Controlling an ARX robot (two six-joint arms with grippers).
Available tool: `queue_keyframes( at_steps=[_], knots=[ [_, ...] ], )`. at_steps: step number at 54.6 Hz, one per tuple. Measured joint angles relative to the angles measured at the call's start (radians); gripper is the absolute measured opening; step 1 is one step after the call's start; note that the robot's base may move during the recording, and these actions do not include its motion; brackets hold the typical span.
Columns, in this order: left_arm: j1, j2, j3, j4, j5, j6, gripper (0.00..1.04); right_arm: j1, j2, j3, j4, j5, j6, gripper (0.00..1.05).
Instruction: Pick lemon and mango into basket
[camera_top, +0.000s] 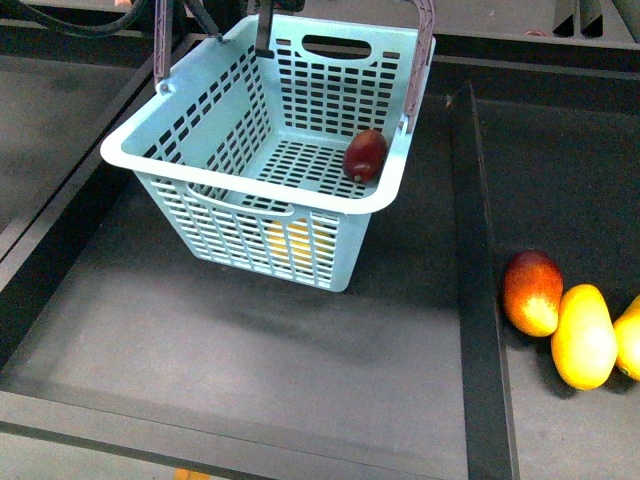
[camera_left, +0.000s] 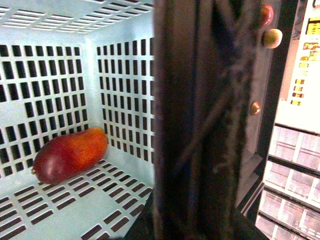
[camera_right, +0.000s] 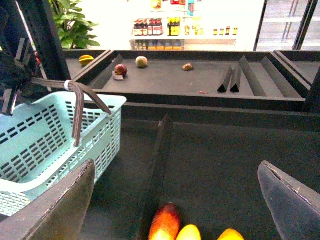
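With the mango (camera_top: 366, 154) and lemon (camera_top: 290, 243) inside the basket (camera_top: 385, 195), my right gripper (camera_right: 177, 200) hung wide open, empty; left gripper's state indeterminate. Recommended withdrawing clear of the handle (camera_right: 76, 112).

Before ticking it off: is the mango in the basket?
In. The mango lies on the basket's slotted floor against its wall, seen in front and left wrist views.

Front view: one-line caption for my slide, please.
Tilted basket holds the dark red mango, something yellow behind its slotted wall.
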Motion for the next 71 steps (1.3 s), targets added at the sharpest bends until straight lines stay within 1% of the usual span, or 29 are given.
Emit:
queue_keyframes(
  at_steps=[7,13,18,20,22,24,27,29,32,33,35,38,39,41,42,43,45,47,48,50,53,54,60,71],
  knots=[
    [-0.003,-0.002,-0.031,0.006,0.008,0.033,0.06,0.0,0.0,0.0,0.0,0.0,0.0,0.96],
    [-0.005,-0.05,-0.11,0.058,0.01,0.05,0.32,0.0,0.0,0.0,0.0,0.0,0.0,0.96],
    [-0.005,-0.145,-0.229,0.105,-0.029,0.062,0.56,0.0,0.0,0.0,0.0,0.0,0.0,0.96],
    [-0.005,-0.177,-0.267,0.122,-0.042,0.062,0.62,0.0,0.0,0.0,0.0,0.0,0.0,0.96],
    [-0.005,-0.236,-0.336,0.142,-0.065,0.061,0.7,0.0,0.0,0.0,0.0,0.0,0.0,0.96],
    [-0.006,-0.318,-0.423,0.138,-0.102,0.064,0.81,0.0,0.0,0.0,0.0,0.0,0.0,0.96],
    [-0.006,-0.388,-0.49,0.109,-0.132,0.065,0.9,0.0,0.0,0.0,0.0,0.0,0.0,0.96],
    [-0.01,-0.462,-0.556,0.059,-0.168,0.067,0.99,0.0,0.0,0.0,0.0,0.0,0.0,0.96],
    [-0.013,-0.507,-0.585,0.044,-0.174,0.068,0.97,0.0,0.0,0.0,0.0,0.0,0.0,0.96],
    [-0.013,-0.519,-0.606,0.084,-0.177,0.106,0.96,0.0,0.0,0.0,0.0,0.0,0.0,0.96],
    [-0.003,-0.565,-0.763,0.394,-0.161,0.343,0.86,0.0,0.0,0.0,0.0,0.0,0.0,0.96],
    [0.014,-0.621,-0.958,0.708,-0.136,0.653,0.75,0.0,0.0,0.0,0.0,0.0,0.0,0.96],
    [0.023,-0.641,-1.021,0.81,-0.124,0.784,0.72,0.0,0.0,0.0,0.0,0.0,0.0,0.96],
    [0.04,-0.681,-1.139,0.985,-0.109,0.958,0.65,0.0,0.0,0.0,0.0,0.0,0.0,0.96],
    [0.054,-0.717,-1.217,1.083,-0.1,1.116,0.6,0.0,0.0,0.0,0.0,0.0,0.0,0.96],
    [0.069,-0.756,-1.286,1.159,-0.088,1.234,0.54,0.0,0.0,0.0,0.0,0.0,0.0,0.96],
    [0.098,-0.829,-1.4,1.256,-0.076,1.41,0.44,0.0,0.0,0.0,0.0,0.0,0.0,0.96],
    [0.126,-0.893,-1.492,1.301,-0.056,1.509,0.33,0.0,0.0,0.0,0.0,0.0,0.0,0.96],
    [0.134,-0.912,-1.522,1.311,-0.05,1.532,0.29,0.0,0.0,0.0,0.0,0.0,0.0,0.96],
    [0.148,-0.944,-1.579,1.326,-0.035,1.565,0.22,0.0,0.0,0.0,0.0,0.0,0.0,0.96],
    [0.171,-1.005,-1.687,1.348,-0.005,1.606,0.06,0.0,0.0,0.0,0.0,0.0,0.0,0.96],
    [0.176,-1.019,-1.714,1.352,0.006,1.612,0.03,0.0,0.0,0.0,0.0,0.0,0.0,0.96],
    [0.219,-1.149,-1.864,1.373,0.048,1.634,0.03,0.0,0.0,0.0,0.0,0.0,0.0,0.96],
    [0.266,-1.304,-2.003,1.36,0.093,1.637,0.03,0.0,0.0,0.0,0.0,0.0,0.0,0.96]
  ],
)
